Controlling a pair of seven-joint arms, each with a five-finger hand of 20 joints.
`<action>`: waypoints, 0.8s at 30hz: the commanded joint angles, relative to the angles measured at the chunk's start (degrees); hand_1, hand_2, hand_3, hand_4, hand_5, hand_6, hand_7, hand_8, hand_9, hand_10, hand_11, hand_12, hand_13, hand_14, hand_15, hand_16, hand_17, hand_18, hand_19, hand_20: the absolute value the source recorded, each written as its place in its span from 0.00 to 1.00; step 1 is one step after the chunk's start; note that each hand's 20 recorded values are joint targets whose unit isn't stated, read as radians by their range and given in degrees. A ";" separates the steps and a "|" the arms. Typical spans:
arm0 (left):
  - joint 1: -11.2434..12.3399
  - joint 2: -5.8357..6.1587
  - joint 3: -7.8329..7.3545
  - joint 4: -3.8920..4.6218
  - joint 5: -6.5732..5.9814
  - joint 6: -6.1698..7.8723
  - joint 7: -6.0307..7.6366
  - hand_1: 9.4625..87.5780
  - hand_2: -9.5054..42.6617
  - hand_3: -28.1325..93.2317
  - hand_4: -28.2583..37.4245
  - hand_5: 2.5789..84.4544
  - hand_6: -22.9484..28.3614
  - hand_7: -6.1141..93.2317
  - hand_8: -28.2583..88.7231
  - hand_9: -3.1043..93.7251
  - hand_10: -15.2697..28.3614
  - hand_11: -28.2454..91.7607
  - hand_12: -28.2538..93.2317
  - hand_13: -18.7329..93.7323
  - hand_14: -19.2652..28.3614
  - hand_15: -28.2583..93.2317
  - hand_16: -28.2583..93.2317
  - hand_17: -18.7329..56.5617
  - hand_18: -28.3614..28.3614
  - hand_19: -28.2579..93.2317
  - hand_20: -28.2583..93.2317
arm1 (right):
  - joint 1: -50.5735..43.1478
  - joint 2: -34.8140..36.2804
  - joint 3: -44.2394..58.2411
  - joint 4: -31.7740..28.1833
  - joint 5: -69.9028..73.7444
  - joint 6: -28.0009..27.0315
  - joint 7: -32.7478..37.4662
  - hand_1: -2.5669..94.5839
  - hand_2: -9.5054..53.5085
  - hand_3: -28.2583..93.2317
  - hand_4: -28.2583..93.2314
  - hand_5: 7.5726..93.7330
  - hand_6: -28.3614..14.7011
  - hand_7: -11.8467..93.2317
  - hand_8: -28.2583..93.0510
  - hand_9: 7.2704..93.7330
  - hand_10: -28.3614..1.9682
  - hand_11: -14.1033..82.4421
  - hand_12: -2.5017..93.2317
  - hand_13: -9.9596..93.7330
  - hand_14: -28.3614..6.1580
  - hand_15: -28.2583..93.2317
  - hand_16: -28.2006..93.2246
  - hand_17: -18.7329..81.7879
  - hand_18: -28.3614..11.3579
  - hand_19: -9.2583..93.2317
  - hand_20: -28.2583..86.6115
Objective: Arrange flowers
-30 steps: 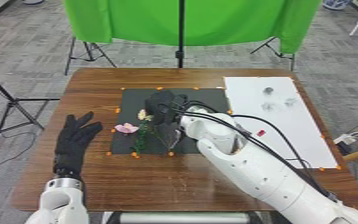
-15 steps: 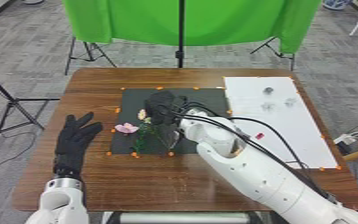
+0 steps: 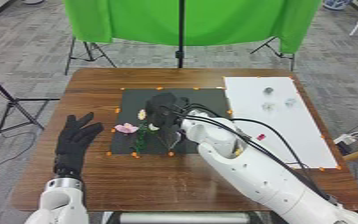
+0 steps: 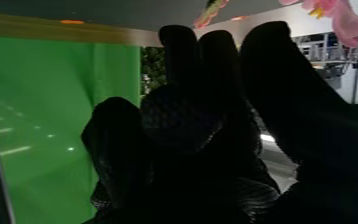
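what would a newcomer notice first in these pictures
Probably the vivid green cloth hanging behind the table. Next, the white right arm slanting in to its black-gloved hand over the dark mat. Then the pink flower near the mat's left edge.

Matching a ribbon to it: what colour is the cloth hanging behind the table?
Plain bright green cloth, seen best in the head view.

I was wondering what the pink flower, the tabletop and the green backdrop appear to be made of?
The pink flower looks artificial, perhaps fabric or soft plastic, judging by its smooth, evenly coloured petals. The tabletop seems to be wood or veneer with a slight sheen, given its streaky brown grain. The green backdrop looks like cloth, as it hangs in soft folds.
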 commanded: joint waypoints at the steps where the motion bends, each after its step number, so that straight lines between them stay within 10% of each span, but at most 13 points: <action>1: 0.87 -0.44 -0.38 0.04 0.23 -0.42 -0.26 0.12 0.47 0.72 0.00 0.54 0.52 0.16 0.19 0.57 0.68 0.38 0.37 0.52 0.76 0.37 0.26 0.36 0.73 0.36 0.43 | -2.05 5.89 8.78 -11.65 8.25 2.93 7.80 0.47 0.00 0.78 0.08 0.65 0.64 0.27 0.16 0.69 0.44 0.29 0.21 0.89 0.73 0.76 0.49 0.77 0.42 1.00 0.75; 8: 1.77 -0.46 -0.99 -0.41 -0.09 0.35 0.15 0.12 0.46 0.72 0.00 0.53 0.53 0.15 0.19 0.55 0.68 0.39 0.34 0.52 0.74 0.36 0.25 0.36 0.72 0.36 0.43 | -8.21 15.13 22.39 -17.90 11.69 1.30 17.49 0.42 0.00 0.76 0.10 0.64 0.67 0.26 0.16 0.72 0.45 0.29 0.22 0.89 0.69 0.76 0.49 0.77 0.40 1.00 0.75; 24: 1.38 -0.81 -0.67 -0.47 0.31 -0.16 -0.07 0.12 0.47 0.71 0.00 0.52 0.53 0.15 0.19 0.54 0.67 0.39 0.33 0.52 0.74 0.36 0.25 0.37 0.72 0.36 0.44 | -11.94 13.06 31.95 1.55 -0.43 0.23 20.89 0.43 0.00 0.76 0.11 0.67 0.70 0.26 0.16 0.77 0.46 0.32 0.25 0.91 0.70 0.77 0.49 0.79 0.38 1.00 0.77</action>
